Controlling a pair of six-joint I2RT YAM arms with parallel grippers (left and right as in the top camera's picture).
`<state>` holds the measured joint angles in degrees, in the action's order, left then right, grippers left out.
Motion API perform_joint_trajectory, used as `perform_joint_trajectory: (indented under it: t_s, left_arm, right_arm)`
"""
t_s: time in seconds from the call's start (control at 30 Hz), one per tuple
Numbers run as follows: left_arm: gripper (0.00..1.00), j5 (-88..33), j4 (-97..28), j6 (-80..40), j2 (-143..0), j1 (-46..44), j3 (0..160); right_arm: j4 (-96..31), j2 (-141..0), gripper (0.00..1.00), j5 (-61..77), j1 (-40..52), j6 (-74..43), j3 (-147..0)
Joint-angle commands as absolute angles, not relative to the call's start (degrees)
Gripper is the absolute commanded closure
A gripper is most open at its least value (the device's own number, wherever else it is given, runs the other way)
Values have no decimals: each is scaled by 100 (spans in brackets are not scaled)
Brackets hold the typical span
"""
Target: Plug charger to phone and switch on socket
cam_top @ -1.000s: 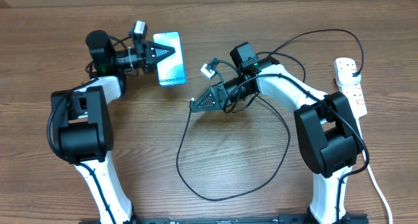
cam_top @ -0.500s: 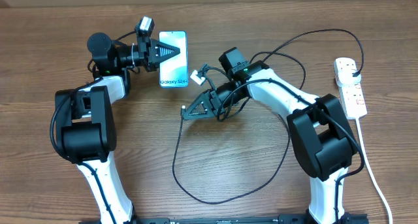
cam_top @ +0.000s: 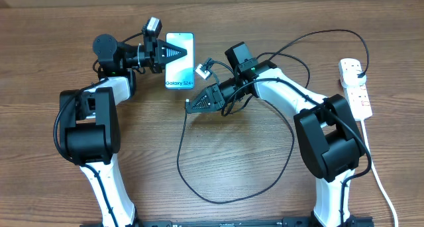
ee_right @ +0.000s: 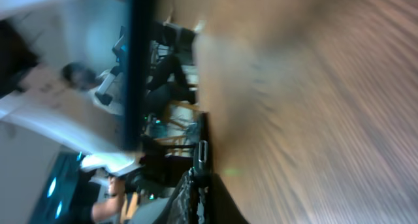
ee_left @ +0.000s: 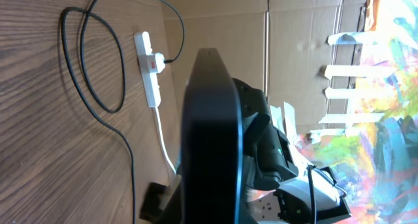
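Observation:
The phone (cam_top: pixel 179 63), its light-blue screen facing up, is at the back left with my left gripper (cam_top: pixel 175 53) shut on its upper part. In the left wrist view the phone (ee_left: pixel 209 126) shows edge-on as a dark slab. My right gripper (cam_top: pixel 188 109) is shut on the connector tip of the charger (cam_top: pixel 183 154), just below the phone's lower end and apart from it. The connector (ee_right: pixel 201 155) sticks out past the fingers in the blurred right wrist view. The black cable loops across the table to a plug in the socket (cam_top: pixel 356 88) at the far right.
The socket's thick white cord (cam_top: pixel 381 181) runs down the right edge of the table. Loops of the charger cable (cam_top: pixel 291 137) lie around and under the right arm. A cardboard wall (ee_left: pixel 294 48) stands behind the table.
My left gripper has carried the phone to the right. My right gripper has moved left with the connector, closer to the phone's lower end.

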<state>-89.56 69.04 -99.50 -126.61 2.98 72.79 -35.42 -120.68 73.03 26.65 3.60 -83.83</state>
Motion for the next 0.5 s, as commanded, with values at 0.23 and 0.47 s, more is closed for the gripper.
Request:
perform_joint_trajectory:
  t_s: [0.23, 0.47]
  left_arm:
    - [96, -9054, 6967, -9880, -12567, 825, 7328]
    - [96, -9054, 6947, -9767, -12567, 1133, 7328]
  right_arm:
    - [-3883, -11898, 0, 3903, 2506, -851, -8361]
    - [-3933, -11880, 0, 1601, 3022, -2093, -8377]
